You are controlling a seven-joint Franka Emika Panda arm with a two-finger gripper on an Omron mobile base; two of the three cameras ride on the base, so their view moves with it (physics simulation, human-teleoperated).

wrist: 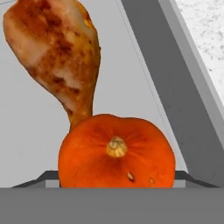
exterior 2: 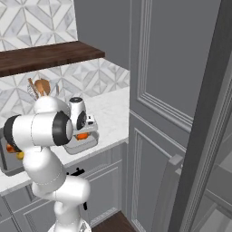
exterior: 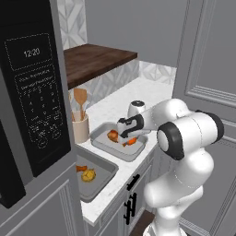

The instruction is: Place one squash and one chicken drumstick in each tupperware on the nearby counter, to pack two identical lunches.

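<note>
Two grey tupperware boxes are sitting on the white surface (exterior: 115, 108) in front of me. The nearer tupperware (exterior: 103, 177) is lying by the front edge in the left base view, and I am seeing a small yellow squash and a bit of brown chicken (exterior: 85, 174) inside it. The farther tupperware (exterior: 102, 134) is sitting just behind it. My end effector (exterior: 125, 138) is hanging low over this farther box, pointing down into it. Its jaws are standing wide apart and I am seeing them touching the orange squash on both sides.

In the hand view I am looking right into that box. A round orange squash (wrist: 117, 151) with a little tan stem is lying closest to me on the grey floor. A brown chicken drumstick (wrist: 57, 52) is lying just behind it, with its thin end touching the squash. The box's grey wall (wrist: 175, 87) is running along the right side, and the speckled white surface is showing past it.

Farther back, a tan pot (exterior: 80, 126) with wooden spoons is standing near the boxes. My own white wrist (exterior: 135, 109) is showing above the farther box. A dark brown wooden shelf (exterior: 97, 60) is hanging over the back of the surface.
</note>
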